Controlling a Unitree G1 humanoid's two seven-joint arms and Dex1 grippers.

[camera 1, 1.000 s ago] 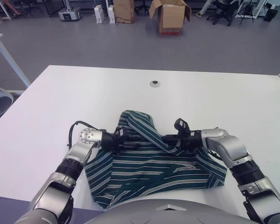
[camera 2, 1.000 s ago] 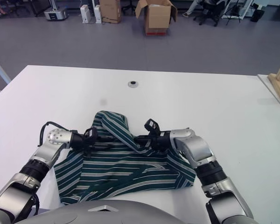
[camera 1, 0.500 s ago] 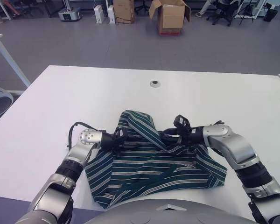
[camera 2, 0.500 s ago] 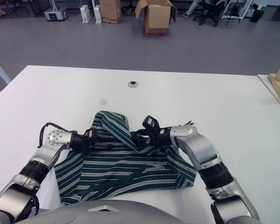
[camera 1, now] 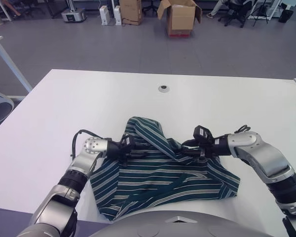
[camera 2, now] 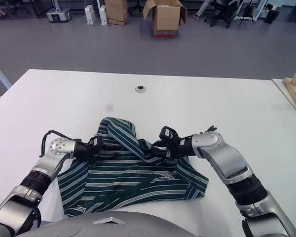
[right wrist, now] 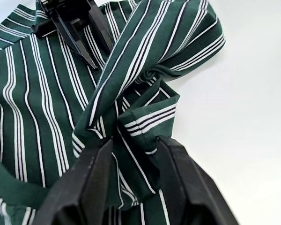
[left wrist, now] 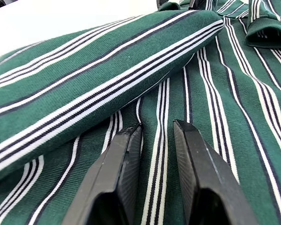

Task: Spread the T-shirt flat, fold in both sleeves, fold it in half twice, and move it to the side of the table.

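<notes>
The green T-shirt (camera 1: 158, 173) with white stripes lies crumpled near the table's front edge, a folded hump (camera 1: 144, 124) at its far side. My left gripper (camera 1: 139, 151) rests low on the shirt's left part, its fingers (left wrist: 129, 140) a little apart over flat fabric, so it is open. From the right, my right gripper (camera 1: 181, 146) sits at the shirt's middle, open. Its fingers (right wrist: 101, 157) straddle a raised fold and a sleeve hem (right wrist: 147, 119). The left gripper (right wrist: 79, 28) faces it across the fabric.
A small round fitting (camera 1: 163, 89) sits in the white table (camera 1: 237, 103) beyond the shirt. Bare tabletop stretches to the left, right and far side. A cardboard box (camera 1: 181, 17) and office chairs stand on the floor behind.
My right gripper has drawn back to the right along the shirt and its elbow has swung outward. The left arm has kept still.
</notes>
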